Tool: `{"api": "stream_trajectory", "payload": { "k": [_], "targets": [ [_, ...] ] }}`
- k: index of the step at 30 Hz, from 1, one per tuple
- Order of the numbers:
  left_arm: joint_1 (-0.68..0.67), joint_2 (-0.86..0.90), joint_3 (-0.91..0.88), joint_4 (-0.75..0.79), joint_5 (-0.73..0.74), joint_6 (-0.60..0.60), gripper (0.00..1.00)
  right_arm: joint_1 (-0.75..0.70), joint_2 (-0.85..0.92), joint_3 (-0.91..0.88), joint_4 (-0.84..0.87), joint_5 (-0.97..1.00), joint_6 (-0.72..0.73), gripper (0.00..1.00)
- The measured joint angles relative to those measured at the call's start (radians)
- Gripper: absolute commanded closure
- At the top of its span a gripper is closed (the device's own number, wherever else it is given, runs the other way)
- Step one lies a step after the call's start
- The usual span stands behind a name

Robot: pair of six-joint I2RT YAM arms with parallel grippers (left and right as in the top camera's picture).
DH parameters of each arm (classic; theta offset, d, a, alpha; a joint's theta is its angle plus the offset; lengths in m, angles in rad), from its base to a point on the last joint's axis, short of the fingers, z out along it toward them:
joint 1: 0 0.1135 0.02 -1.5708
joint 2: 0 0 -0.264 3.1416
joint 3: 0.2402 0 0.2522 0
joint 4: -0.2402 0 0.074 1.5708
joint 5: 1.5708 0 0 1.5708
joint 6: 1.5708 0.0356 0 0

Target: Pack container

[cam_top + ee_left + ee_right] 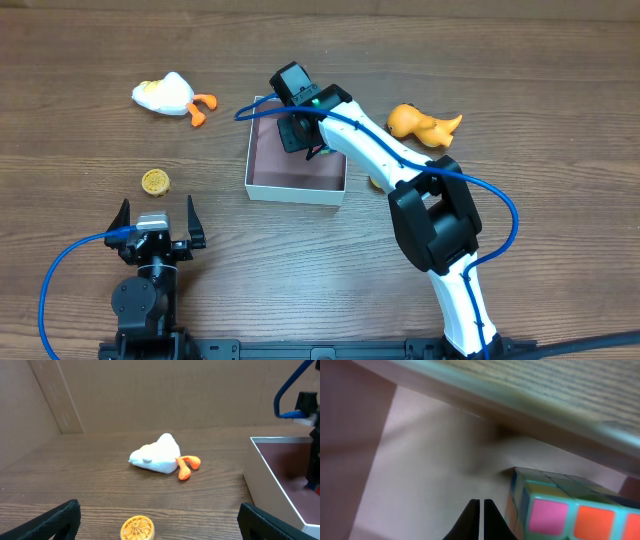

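The container (262, 185) is a square white box with a dusty pink inside, at the table's middle; its white wall also shows at the right of the left wrist view (270, 482). My right gripper (300, 128) reaches down into it and is shut and empty (481, 510), just left of a coloured puzzle cube (565, 510) lying on the box floor. My left gripper (157, 225) is open and empty near the front left, its fingers at the view's edges (159, 527). A small yellow disc (155, 181) lies just ahead of it (137, 528).
A white plush duck with orange feet (170, 96) lies at the back left and shows in the left wrist view (157, 455). An orange duck toy (420, 124) lies to the right of the box, behind my right arm.
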Motion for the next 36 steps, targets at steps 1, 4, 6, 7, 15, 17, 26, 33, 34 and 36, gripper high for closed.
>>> {"api": "stream_trajectory", "payload": {
  "k": [1,4,6,7,15,17,26,33,34,36],
  "targets": [
    [0.000,0.000,0.000,0.000,0.000,0.000,0.00,0.000,0.003,0.000,0.002,0.000,-0.002,0.94],
    [0.000,0.000,0.000,0.000,0.000,0.000,0.00,0.000,0.005,0.000,0.005,0.000,-0.005,0.93],
    [0.000,0.000,0.000,0.000,0.000,0.000,0.00,0.000,0.005,0.000,0.002,0.007,-0.007,0.93],
    [0.000,0.000,0.000,0.000,0.000,0.000,0.00,0.000,0.005,0.000,0.003,0.009,-0.009,0.93],
    [0.000,0.000,0.000,0.000,0.000,0.000,0.00,-0.016,0.005,0.000,-0.006,0.011,-0.025,0.94],
    [0.000,0.000,0.000,0.000,0.000,0.000,0.00,-0.027,0.005,0.000,-0.008,0.011,-0.026,0.94],
    [0.000,0.000,0.000,0.000,0.000,0.000,0.00,-0.040,0.005,0.000,0.006,0.016,-0.029,0.94],
    [0.000,0.000,0.000,0.000,0.000,0.000,0.00,-0.040,0.005,0.000,0.022,0.018,-0.030,0.94],
    [0.000,0.000,0.000,0.000,0.000,0.000,0.00,-0.040,0.005,0.000,0.026,0.019,-0.029,0.94],
    [0.000,0.000,0.000,0.000,0.000,0.000,0.00,-0.040,0.005,0.000,0.042,0.019,-0.030,0.94]
  ]
}}
